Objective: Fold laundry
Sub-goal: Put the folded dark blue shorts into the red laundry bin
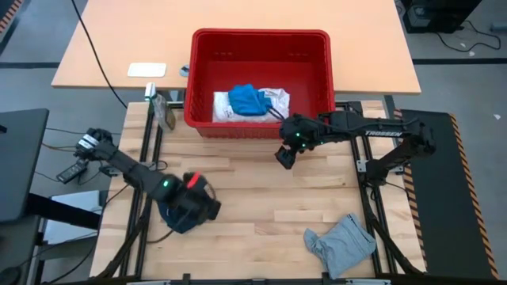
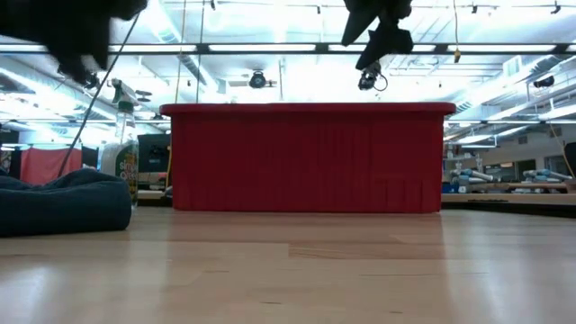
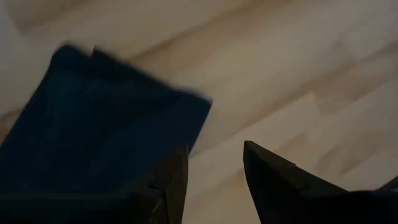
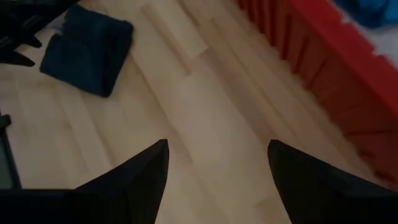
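A folded dark navy cloth [image 1: 176, 219] [image 2: 63, 202] [image 3: 93, 124] [image 4: 90, 46] lies flat on the wooden table near its left edge. My left gripper [image 3: 214, 168] [image 1: 198, 202] hovers open above the cloth's right edge, raised well clear of it. A crumpled grey cloth [image 1: 342, 244] rests at the near right. The red basket [image 1: 313, 39] [image 2: 306, 157] holds a white crinkly cloth [image 1: 276, 101] with a bright blue cloth [image 1: 247, 99] lying on it. My right gripper [image 4: 217, 158] [image 1: 283, 157] [image 2: 373, 63] hangs open in the air just in front of the basket's near wall.
A spray bottle [image 1: 164, 111] [image 2: 121, 135] stands by the basket's left near corner. A small white object [image 1: 147, 70] lies on the far tabletop. Bare wood [image 1: 261, 198] stretches between the navy and grey cloths.
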You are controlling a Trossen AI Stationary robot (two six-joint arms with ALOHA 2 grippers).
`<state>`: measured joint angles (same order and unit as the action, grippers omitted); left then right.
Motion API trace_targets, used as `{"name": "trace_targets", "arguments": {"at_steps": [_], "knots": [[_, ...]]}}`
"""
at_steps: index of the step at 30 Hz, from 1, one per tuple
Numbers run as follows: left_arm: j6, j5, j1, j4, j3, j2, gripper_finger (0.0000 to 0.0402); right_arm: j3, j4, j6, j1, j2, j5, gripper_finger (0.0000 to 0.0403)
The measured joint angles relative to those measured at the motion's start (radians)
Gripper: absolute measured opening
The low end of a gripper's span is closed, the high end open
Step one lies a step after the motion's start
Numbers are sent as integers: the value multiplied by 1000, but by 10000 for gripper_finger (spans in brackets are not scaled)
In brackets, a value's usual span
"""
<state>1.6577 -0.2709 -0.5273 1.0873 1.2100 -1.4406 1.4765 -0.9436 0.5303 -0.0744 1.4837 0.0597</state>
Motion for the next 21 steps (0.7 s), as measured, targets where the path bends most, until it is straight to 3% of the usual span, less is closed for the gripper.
{"name": "trace_targets", "arguments": {"at_steps": [4,10,15,21], "knots": [[79,27,-89,-11,-83,0,155,0,0,37,27,0,2,278],[122,247,-181,-224,-281,0,155,0,20,159,49,0,3,278],[218,257,-256,-480,-418,0,155,0,77,218,64,1,2,278],[260,256,-280,-518,-488,0,155,0,93,302,101,1,22,278]]}}
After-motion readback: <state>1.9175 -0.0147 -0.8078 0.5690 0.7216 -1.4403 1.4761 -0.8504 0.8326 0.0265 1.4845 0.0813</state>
